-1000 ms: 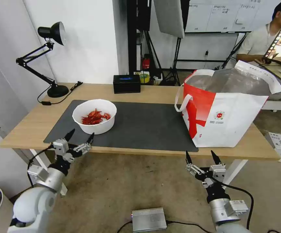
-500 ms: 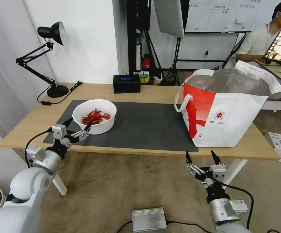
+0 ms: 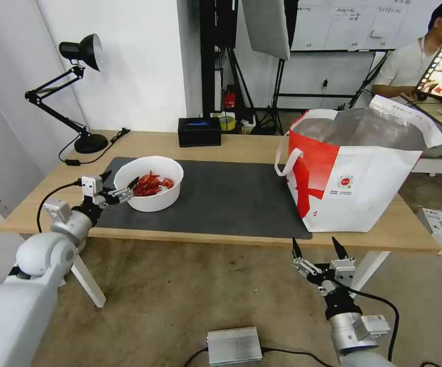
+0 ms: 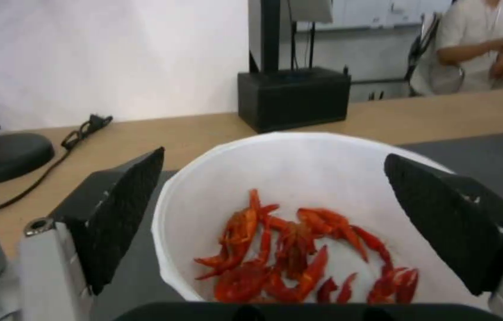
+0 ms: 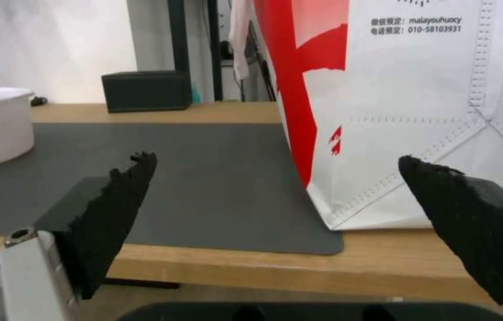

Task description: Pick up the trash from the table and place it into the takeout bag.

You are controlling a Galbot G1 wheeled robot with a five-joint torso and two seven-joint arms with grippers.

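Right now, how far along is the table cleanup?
Done: nothing that shows; the takeout bag stands on the table, contents hidden. In hand: the left gripper, open, is at the left rim of the white bowl of red shells, not yet closed on it. Left: grasp, lift, bag it. The right gripper waits open in front of the table edge.

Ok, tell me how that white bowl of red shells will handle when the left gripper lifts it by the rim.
The white bowl looks thin-walled, so its rim may flex between the open left gripper's fingers. The red shells lie loose, likely light, and could slide or spill if it tilts. Gripped at one side, it probably sags away.
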